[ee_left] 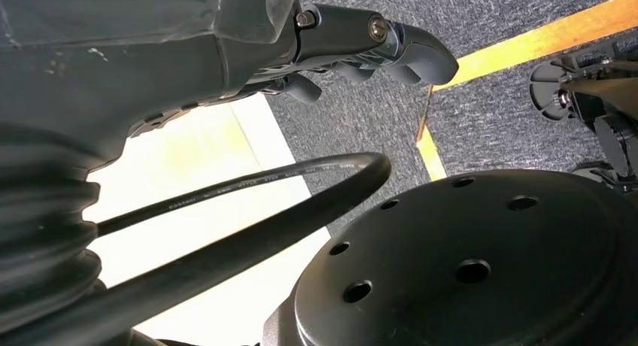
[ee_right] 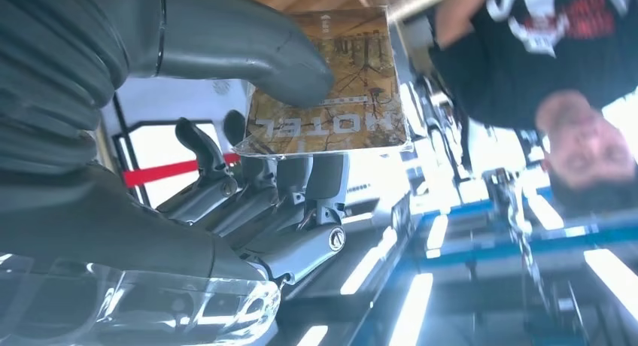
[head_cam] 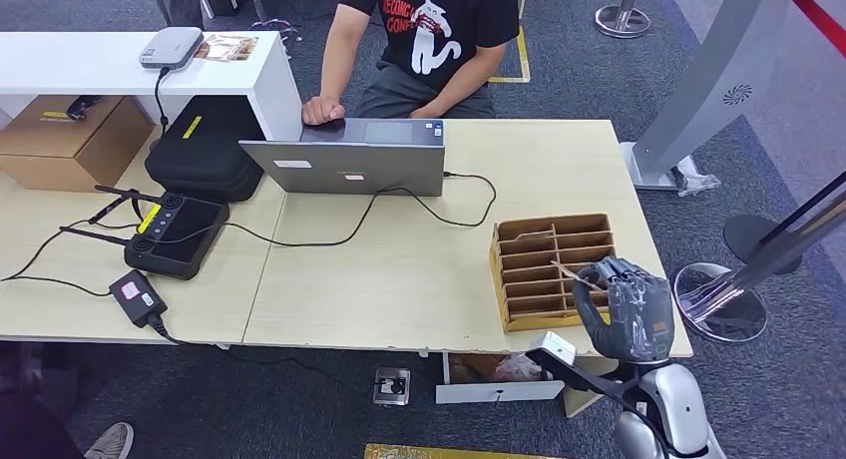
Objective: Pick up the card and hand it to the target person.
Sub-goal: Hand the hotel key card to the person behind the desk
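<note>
the right hand point(ee_right: 248, 173) was close to the camera and pinched the card point(ee_right: 331, 90) between its thumb and fingers, just above the brown box point(head_cam: 549, 269) on the table point(head_cam: 399, 279). the left hand point(ee_left: 361, 45) hung with fingers curled in. a person point(head_cam: 429, 40) sat behind the laptop point(head_cam: 349, 165).

1. Table point(head_cam: 419, 279): one long wooden surface.
2. On the table: one laptop point(head_cam: 344, 167), one slotted wooden card rack point(head_cam: 539, 269), one black remote controller point(head_cam: 178, 234), one black carry case point(head_cam: 205, 150), one power adapter point(head_cam: 137, 296).
3. Behind the table: one seated person point(head_cam: 424, 45).
4. On the table's left end: one white shelf point(head_cam: 120, 62), one cardboard box point(head_cam: 70, 140).
5. Above the rack: one card point(ee_right: 338, 83), held by one right hand point(head_cam: 629, 304).
</note>
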Available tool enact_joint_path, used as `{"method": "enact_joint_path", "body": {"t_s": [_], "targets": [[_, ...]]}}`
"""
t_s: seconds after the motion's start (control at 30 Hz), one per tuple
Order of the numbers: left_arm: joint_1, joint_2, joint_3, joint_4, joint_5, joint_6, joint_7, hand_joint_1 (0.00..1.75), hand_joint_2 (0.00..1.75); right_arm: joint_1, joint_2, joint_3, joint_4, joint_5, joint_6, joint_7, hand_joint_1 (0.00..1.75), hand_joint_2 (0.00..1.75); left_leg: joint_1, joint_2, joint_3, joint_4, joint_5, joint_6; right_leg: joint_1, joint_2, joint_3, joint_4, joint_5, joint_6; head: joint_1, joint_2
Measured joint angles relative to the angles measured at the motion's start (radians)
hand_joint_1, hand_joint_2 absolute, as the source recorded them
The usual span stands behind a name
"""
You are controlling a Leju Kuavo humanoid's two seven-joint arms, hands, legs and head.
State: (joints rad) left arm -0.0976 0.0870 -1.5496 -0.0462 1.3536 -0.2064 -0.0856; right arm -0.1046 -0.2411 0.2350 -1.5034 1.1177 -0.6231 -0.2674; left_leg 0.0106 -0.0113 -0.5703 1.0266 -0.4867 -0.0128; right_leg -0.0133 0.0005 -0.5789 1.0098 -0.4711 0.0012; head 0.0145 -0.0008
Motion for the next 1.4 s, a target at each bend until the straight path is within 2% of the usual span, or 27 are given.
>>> {"method": "enact_joint_path", "body": {"t_s": [0.23,0.37,0.6,0.83,1.1,1.17,1.23,1.27,1.3,1.4], "targets": [[0.000,0.000,0.000,0.000,-0.001,-0.003,-0.008,0.00,1.75,-0.119,0.000,0.001,0.005,-0.021,-0.013,-0.026,1.45,1.75,0.000,0.000,0.000,0.000,0.000,0.000,0.000,0.000,0.000,0.000,0.000,0.000,0.000,0.000],[-0.001,0.000,0.000,0.000,-0.012,-0.003,-0.009,0.00,1.75,-0.206,0.000,0.014,0.027,-0.025,0.011,-0.029,1.51,1.75,0.000,0.000,0.000,0.000,0.000,0.000,0.000,0.000,0.000,0.001,0.000,0.000,0.000,0.000],[-0.006,0.000,0.000,0.000,-0.044,-0.003,-0.010,0.00,1.75,-0.388,0.019,0.070,0.157,-0.076,0.065,-0.027,1.52,1.75,0.000,0.000,-0.001,0.000,0.001,-0.001,0.000,0.000,0.000,0.001,0.001,-0.001,0.000,0.000],[-0.009,0.001,0.000,0.000,-0.044,-0.003,-0.010,0.00,1.75,-0.554,0.077,0.118,0.344,-0.110,0.068,-0.047,1.46,1.75,0.000,-0.001,0.000,0.000,0.002,-0.001,0.000,0.000,0.000,0.001,0.002,-0.001,0.000,0.000],[-0.010,0.000,0.000,0.000,-0.029,-0.003,-0.009,0.00,1.75,-0.690,0.161,0.163,0.566,-0.092,0.039,-0.036,1.40,1.75,0.000,-0.001,0.000,0.000,0.002,-0.002,0.000,-0.001,0.000,0.002,0.001,-0.001,0.000,0.000],[-0.010,0.000,0.000,0.000,-0.023,-0.002,-0.009,0.00,1.75,-0.714,0.180,0.169,0.615,-0.092,0.033,-0.037,0.99,1.75,0.000,-0.001,0.000,0.000,0.002,-0.002,0.000,0.000,0.000,0.002,0.001,-0.001,0.000,0.000],[-0.009,0.000,0.000,0.000,-0.018,-0.001,-0.009,0.00,1.75,-0.732,0.197,0.174,0.655,-0.094,0.031,-0.039,0.31,1.75,0.000,-0.001,0.000,0.000,0.002,-0.002,0.000,0.000,0.000,0.002,0.001,-0.001,0.000,0.000],[-0.009,0.000,0.000,0.000,-0.015,-0.001,-0.009,0.00,1.75,-0.740,0.204,0.177,0.673,-0.096,0.031,-0.040,0.13,1.75,0.000,-0.001,0.000,0.000,0.002,-0.002,0.000,-0.001,0.000,0.001,0.001,-0.001,0.000,0.000],[-0.009,0.000,0.000,0.000,-0.013,0.000,-0.009,0.00,1.75,-0.747,0.212,0.180,0.692,-0.099,0.033,-0.041,0.00,1.75,0.000,-0.001,0.000,0.000,0.002,-0.002,0.000,-0.001,0.000,0.002,0.001,-0.001,0.000,0.000],[-0.008,0.000,0.000,0.000,-0.006,-0.001,-0.009,0.00,1.75,-0.762,0.229,0.184,0.739,-0.109,0.049,-0.048,0.00,1.75,0.000,-0.001,0.000,0.000,0.002,-0.002,0.000,-0.001,0.000,0.002,0.001,-0.001,0.000,0.000]]}}
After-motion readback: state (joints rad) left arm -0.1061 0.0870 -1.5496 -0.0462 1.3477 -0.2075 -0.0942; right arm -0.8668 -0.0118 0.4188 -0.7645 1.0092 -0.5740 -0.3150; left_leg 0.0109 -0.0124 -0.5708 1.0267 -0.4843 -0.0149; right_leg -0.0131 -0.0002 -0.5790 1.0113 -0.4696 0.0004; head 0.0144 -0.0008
